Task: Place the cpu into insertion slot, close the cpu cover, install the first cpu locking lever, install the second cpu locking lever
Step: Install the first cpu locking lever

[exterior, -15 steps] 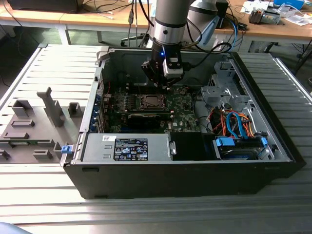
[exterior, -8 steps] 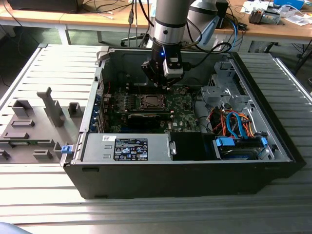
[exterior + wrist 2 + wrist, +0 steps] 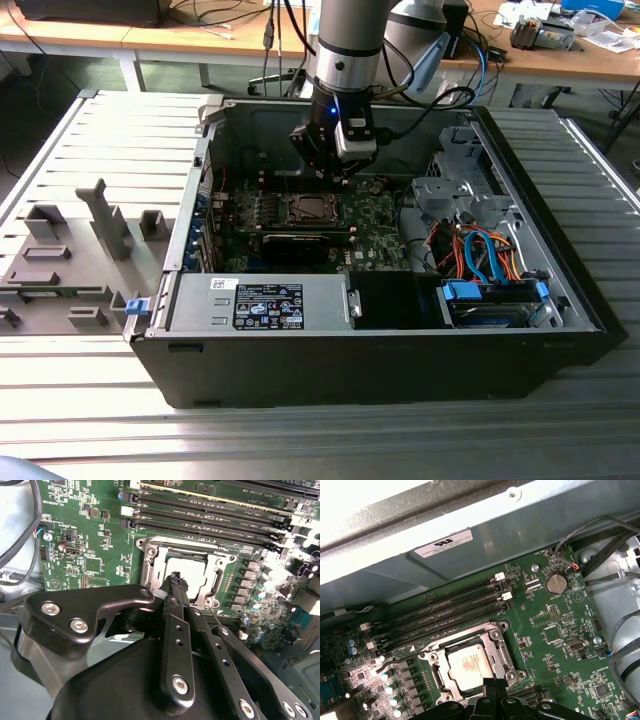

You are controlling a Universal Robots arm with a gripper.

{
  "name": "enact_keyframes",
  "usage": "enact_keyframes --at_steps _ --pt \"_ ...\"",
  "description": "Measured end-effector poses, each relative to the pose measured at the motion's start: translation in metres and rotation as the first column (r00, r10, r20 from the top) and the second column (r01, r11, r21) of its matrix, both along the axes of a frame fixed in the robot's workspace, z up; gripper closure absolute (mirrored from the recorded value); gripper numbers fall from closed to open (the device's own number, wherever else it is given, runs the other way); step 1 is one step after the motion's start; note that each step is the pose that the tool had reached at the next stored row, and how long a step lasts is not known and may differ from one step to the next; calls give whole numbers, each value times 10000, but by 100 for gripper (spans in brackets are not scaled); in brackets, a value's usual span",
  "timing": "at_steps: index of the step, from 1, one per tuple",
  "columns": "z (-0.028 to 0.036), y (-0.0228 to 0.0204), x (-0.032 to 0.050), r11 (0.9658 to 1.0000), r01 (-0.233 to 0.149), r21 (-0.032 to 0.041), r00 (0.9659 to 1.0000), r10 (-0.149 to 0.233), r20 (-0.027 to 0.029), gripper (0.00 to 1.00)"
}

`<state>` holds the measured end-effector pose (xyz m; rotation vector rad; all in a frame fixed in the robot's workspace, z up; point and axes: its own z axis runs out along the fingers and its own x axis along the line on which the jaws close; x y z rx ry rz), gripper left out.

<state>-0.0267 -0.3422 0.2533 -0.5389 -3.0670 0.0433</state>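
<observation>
Open PC case on the slatted table, motherboard flat inside. Insertion slot sits beside the memory slots, cpu already seated, cpu cover down around it (levers hard to judge). Gripper hangs directly over the socket edge, fingertips pinched together, holding nothing.

One cpu, eight memory slots
</observation>
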Motion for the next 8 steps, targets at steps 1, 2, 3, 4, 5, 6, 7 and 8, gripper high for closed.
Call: enact_keyframes --at_steps 1,2,3,4,5,6,7,8 --pt "0 0 0 10000 -25 0 10000 25 1 89" --pt "0 0 0 10000 -45 0 10000 45 1 89" --pt "0 0 0 10000 -62 0 10000 62 1 89" --pt "0 0 0 10000 -73 0 10000 73 0 89" --pt "0 0 0 10000 -84 0 10000 84 0 89" --pt "0 0 0 9999 -101 0 9999 101 1 89" --pt "0 0 0 9999 -114 0 9999 114 0 89" --pt "0 0 0 9999 -123 0 9999 123 1 89"
